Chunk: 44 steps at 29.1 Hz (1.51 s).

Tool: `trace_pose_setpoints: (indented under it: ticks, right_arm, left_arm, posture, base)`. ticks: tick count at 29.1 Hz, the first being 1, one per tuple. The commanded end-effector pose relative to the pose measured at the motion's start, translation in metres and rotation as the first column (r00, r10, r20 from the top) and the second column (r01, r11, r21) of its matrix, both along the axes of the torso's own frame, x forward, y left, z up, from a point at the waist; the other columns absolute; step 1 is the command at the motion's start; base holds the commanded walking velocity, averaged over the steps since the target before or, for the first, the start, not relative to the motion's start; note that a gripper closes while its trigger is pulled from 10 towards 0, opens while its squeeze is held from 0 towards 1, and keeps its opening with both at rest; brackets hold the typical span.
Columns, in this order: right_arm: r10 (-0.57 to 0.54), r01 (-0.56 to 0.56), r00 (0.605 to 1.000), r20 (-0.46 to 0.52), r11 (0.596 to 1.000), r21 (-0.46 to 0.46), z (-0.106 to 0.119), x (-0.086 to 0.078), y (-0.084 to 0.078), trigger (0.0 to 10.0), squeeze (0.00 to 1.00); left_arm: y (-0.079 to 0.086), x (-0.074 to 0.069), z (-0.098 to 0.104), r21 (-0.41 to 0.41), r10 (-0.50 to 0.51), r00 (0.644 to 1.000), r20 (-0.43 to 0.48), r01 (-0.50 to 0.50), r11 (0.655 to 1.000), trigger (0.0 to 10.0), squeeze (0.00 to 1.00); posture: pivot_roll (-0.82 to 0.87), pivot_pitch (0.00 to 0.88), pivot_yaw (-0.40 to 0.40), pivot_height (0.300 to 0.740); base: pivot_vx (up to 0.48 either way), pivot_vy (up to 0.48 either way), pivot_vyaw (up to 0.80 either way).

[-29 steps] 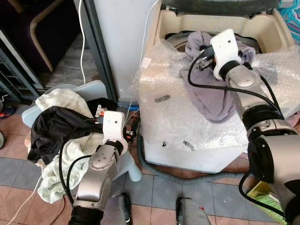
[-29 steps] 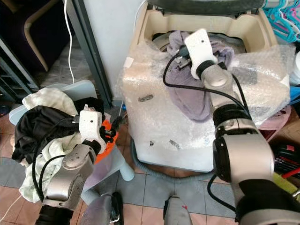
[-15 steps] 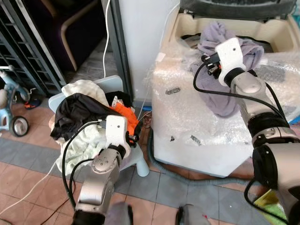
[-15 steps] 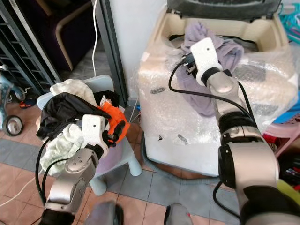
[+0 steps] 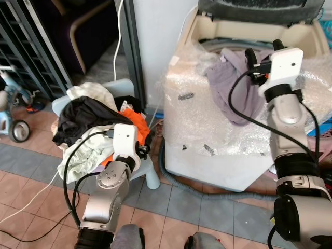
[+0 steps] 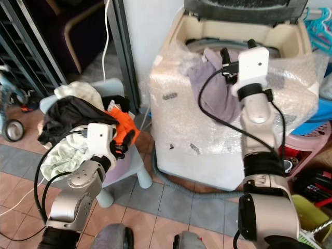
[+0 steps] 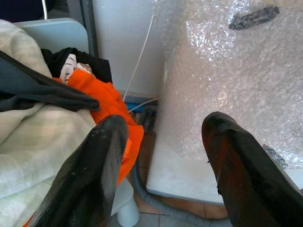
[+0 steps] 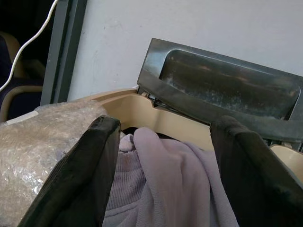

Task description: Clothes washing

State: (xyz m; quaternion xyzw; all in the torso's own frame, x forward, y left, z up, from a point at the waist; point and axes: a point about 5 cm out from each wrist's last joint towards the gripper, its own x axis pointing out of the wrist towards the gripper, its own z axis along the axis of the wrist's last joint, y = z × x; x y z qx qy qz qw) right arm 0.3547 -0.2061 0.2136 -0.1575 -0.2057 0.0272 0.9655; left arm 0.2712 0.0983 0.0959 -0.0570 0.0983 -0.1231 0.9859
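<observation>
The lilac garment (image 5: 236,85) hangs half in and half out of the washing machine (image 5: 233,150); one end bunches at the drum mouth, the rest drapes down over the front rim and the bubble wrap (image 5: 199,111) that covers the machine's top and front. The right end effector (image 5: 259,54) hovers above the drum opening with its fingers (image 8: 80,170) spread apart and nothing between them; the right wrist view looks past them onto the cloth and the raised dark lid (image 8: 222,94).

The step in hand looks to be getting this garment fully out of the drum; doing it well probably means gripping the draped part near the front rim, lifting it clear of the bubble wrap so the plastic is not dragged along, and letting go only once the cloth is past the rim and clear of the opening; a short pull on the draped part would likely leave the bunched end inside.

The left end effector (image 7: 163,142) waits beside the machine's front corner, fingers apart and empty, close to the orange cloth (image 5: 136,122) on the pile of laundry (image 5: 88,129) that sits on the pale blue stool (image 5: 150,171); that pile appears to be the next load to fetch.
</observation>
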Motion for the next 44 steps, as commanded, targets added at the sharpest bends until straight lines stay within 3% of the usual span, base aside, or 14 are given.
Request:
trace_pose_setpoints:
  ticks: [1,7,12,15,19,20,26,30,33,39,42,44]
  right_arm:
    - [0.002,-0.002,0.999,0.033,1.0,0.007,0.003,-0.011,0.005,10.0,0.0]
    - [-0.012,0.011,1.0,-0.016,0.999,-0.034,-0.016,-0.032,0.009,10.0,0.0]
    - [-0.022,0.019,0.997,-0.071,0.998,-0.053,-0.021,-0.033,0.003,10.0,0.0]
    - [-0.039,0.038,0.99,-0.136,0.999,-0.014,-0.032,-0.034,-0.002,10.0,0.0]
    - [-0.06,0.073,0.969,-0.238,0.996,0.048,-0.055,-0.047,-0.007,10.0,0.0]
    - [-0.068,0.093,0.951,-0.303,0.993,0.07,-0.075,-0.06,-0.004,10.0,0.0]
    - [-0.14,0.169,0.928,-0.344,0.984,0.054,-0.106,-0.079,0.009,10.0,0.0]
    - [-0.243,0.278,0.882,-0.403,0.96,0.029,-0.131,-0.082,0.004,10.0,0.0]
    - [-0.251,0.306,0.849,-0.465,0.951,0.047,-0.141,-0.085,0.002,10.0,0.0]
    - [-0.21,0.279,0.858,-0.469,0.957,0.081,-0.141,-0.101,0.003,10.0,0.0]
    - [-0.273,0.316,0.874,-0.401,0.948,0.045,-0.132,-0.115,-0.008,10.0,0.0]
    - [-0.292,0.337,0.868,-0.402,0.94,0.045,-0.132,-0.117,-0.011,10.0,0.0]
  left_arm:
    - [0.003,0.0,-0.001,0.004,0.021,1.0,0.001,-0.021,1.0,10.0,0.0]
    - [0.013,0.001,0.0,0.015,0.072,0.997,0.037,-0.073,0.997,10.0,0.0]
    - [0.016,0.006,0.003,0.044,0.081,0.994,0.067,-0.084,0.995,10.0,0.0]
    - [0.016,0.01,-0.001,0.068,0.072,0.995,0.065,-0.077,0.995,10.0,0.0]
    - [0.017,0.013,-0.003,0.081,0.054,0.996,0.071,-0.059,0.995,10.0,0.0]
    - [0.025,0.01,-0.008,0.084,0.089,0.994,0.071,-0.095,0.992,10.0,0.0]
    - [0.043,-0.001,-0.025,0.11,0.159,0.986,0.044,-0.163,0.98,10.0,0.0]
    - [0.043,0.002,-0.031,0.143,0.129,0.99,0.065,-0.137,0.98,10.0,0.0]
    - [0.044,0.008,-0.026,0.161,0.119,0.989,0.085,-0.132,0.978,10.0,0.0]
    - [0.059,-0.013,-0.037,0.172,0.156,0.987,0.036,-0.16,0.972,10.0,0.0]
    - [0.061,-0.029,-0.041,0.201,0.127,0.99,0.066,-0.138,0.97,10.0,0.0]
    - [0.061,-0.028,-0.043,0.185,0.139,0.989,0.055,-0.147,0.972,10.0,0.0]
  posture:
    - [-0.07,0.085,0.047,0.74]
    - [-0.08,0.067,0.071,0.74]
    - [-0.1,0.052,0.093,0.74]
    - [-0.1,0.002,0.083,0.74]
    - [-0.07,0.0,0.07,0.74]
    - [-0.07,0.0,0.072,0.74]
    - [-0.08,0.0,0.077,0.74]
    - [-0.01,0.0,0.002,0.74]
    - [-0.01,0.0,0.009,0.74]
    - [-0.05,0.0,0.063,0.74]
    - [-0.06,0.0,0.059,0.74]
    - [-0.06,0.0,0.059,0.74]
  base:
    - [0.0,0.0,0.0]
    - [0.0,0.0,0.0]
    - [0.0,0.0,0.0]
    - [0.0,0.0,0.0]
    - [0.0,0.0,0.0]
    - [0.0,0.0,0.0]
    - [0.0,0.0,0.0]
    - [0.0,0.0,0.0]
    - [0.0,0.0,0.0]
    - [0.0,0.0,0.0]
    - [0.0,0.0,0.0]
    - [0.0,0.0,0.0]
